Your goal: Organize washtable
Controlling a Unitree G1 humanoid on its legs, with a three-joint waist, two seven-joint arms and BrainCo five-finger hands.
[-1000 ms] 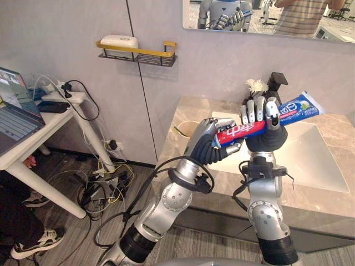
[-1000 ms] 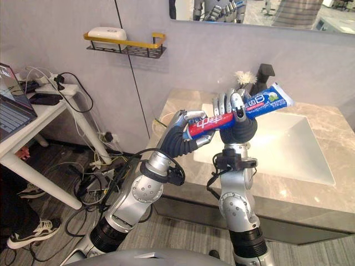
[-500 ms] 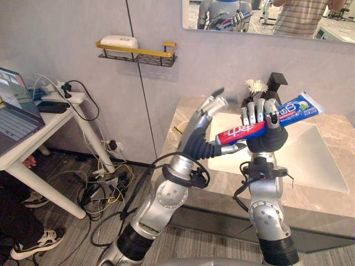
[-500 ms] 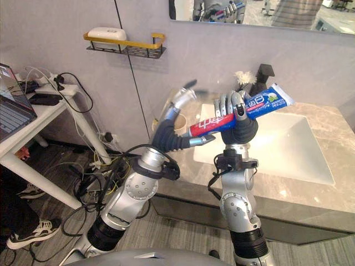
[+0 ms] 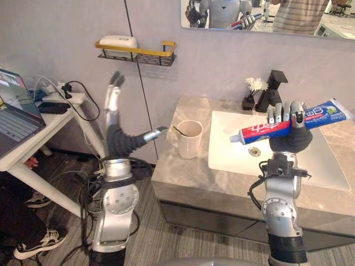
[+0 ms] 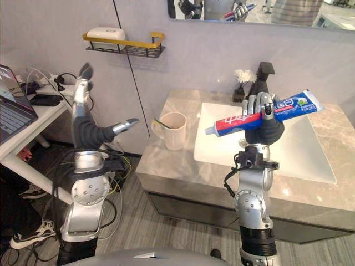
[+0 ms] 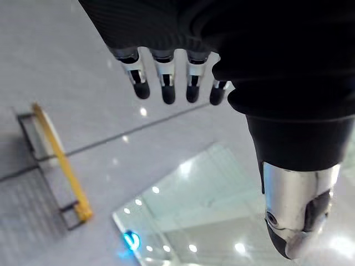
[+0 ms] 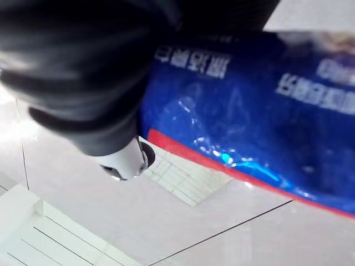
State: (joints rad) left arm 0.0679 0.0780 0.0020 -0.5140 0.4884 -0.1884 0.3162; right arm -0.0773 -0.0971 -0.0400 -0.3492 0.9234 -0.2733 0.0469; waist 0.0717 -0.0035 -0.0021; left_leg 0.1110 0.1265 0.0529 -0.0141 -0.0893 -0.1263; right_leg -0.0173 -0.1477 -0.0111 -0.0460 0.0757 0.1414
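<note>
Watching from the side: the left hand [image 5: 118, 137] has let go and swung way out. A second ago it was pinching the cap end of the toothpaste tube [image 5: 259, 131]; now it's up in the air, fingers straight and spread, thumb sticking out sideways, holding nothing. Past its fingertips there's the wall shelf [image 5: 136, 53] with the yellow rail, and it isn't touching that either.

Between the two hands sits the cup [image 5: 189, 138] on the counter [image 5: 178, 173], just beyond the left thumb's tip and below the tube's cap end. Something thin and yellowish is poking out of it, can't tell what.

The right hand [image 5: 289, 139] now has the tube all to itself, fingers and thumb wrapped round the middle. The red cap end points toward the cup and the blue tail sticks out the far side, well above the basin [image 5: 233, 159].

My guess is the handover is finished and the tube is headed for the cup, cap down. With one hand on a floppy tube held at mid-length it could sag or miss the rim, so lining it up looks like the tricky bit.
</note>
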